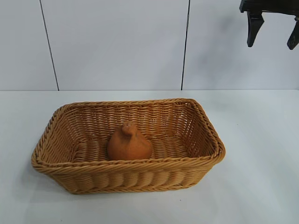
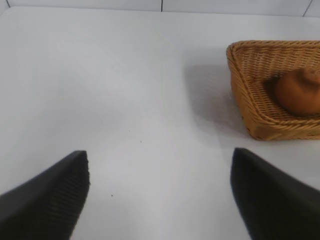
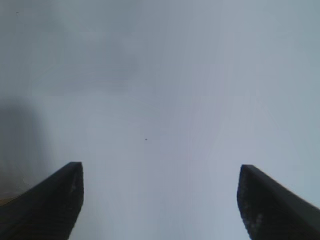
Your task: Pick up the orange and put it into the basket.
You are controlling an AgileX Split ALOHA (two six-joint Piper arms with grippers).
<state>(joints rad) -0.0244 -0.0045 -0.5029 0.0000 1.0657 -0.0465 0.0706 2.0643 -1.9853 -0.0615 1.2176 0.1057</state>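
The orange [image 1: 129, 143] sits inside the wicker basket [image 1: 205, 128], on its floor near the front wall, knob upward. The basket stands in the middle of the white table. The left wrist view shows the basket [image 2: 250, 95] with the orange [image 2: 298, 91] in it, off to one side. My right gripper [image 1: 273, 30] hangs high at the upper right, well above and away from the basket, open and empty; its wrist view [image 3: 160, 180] shows only bare table. My left gripper [image 2: 160, 170] is open and empty over bare table, apart from the basket, and is outside the exterior view.
A white table [image 1: 261, 154] surrounds the basket on all sides. A pale panelled wall [image 1: 117, 42] stands behind it.
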